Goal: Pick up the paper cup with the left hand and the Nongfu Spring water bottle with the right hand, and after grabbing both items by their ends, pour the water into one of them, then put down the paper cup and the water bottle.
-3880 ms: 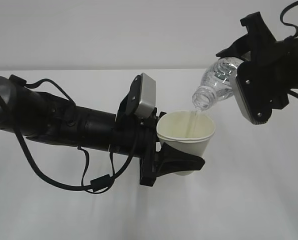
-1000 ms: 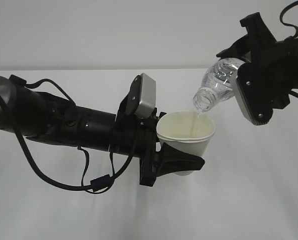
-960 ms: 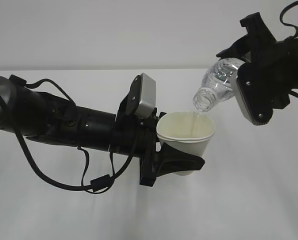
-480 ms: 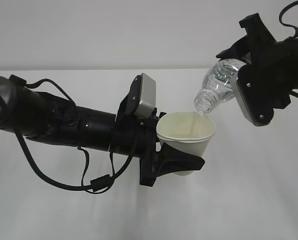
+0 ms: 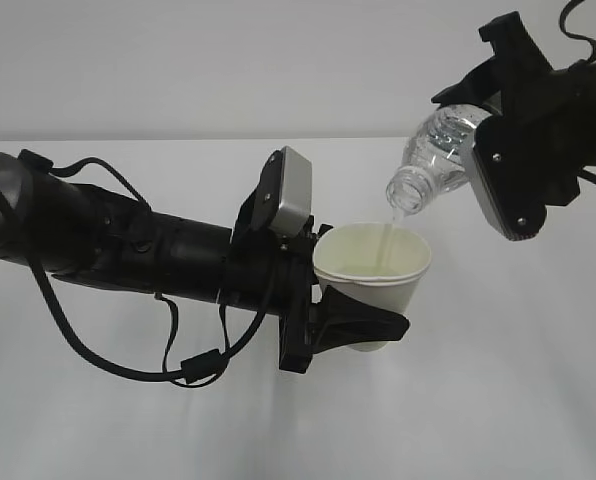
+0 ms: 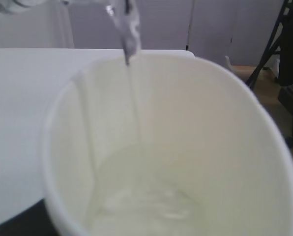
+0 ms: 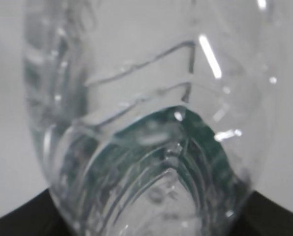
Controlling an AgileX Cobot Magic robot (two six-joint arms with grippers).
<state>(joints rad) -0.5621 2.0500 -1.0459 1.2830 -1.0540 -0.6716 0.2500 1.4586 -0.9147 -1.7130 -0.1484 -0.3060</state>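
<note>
The paper cup (image 5: pixel 378 272) is held above the table, tilted a little, with my left gripper (image 5: pixel 370 328) holding its lower end. The left wrist view looks into the cup (image 6: pixel 220 128), where water (image 6: pixel 151 206) has pooled at the bottom. The Nongfu Spring water bottle (image 5: pixel 433 158) hangs neck-down over the cup's far rim, and my right gripper (image 5: pixel 486 108) holds its base end. A thin stream (image 5: pixel 386 232) runs from the bottle's mouth into the cup. The ribbed bottle (image 7: pixel 151 123) fills the right wrist view and partly hides the fingers.
The white table (image 5: pixel 498 400) lies under both arms, with a pale wall behind it. My left arm's cables (image 5: pixel 128 360) loop down towards the tabletop. In the left wrist view a black stand (image 6: pixel 284 44) rises beyond the table's far right edge.
My right gripper has lifted slightly with the bottle, so the bottle's mouth sits a bit higher above the cup. Water keeps running. The left arm and cup have not moved.
</note>
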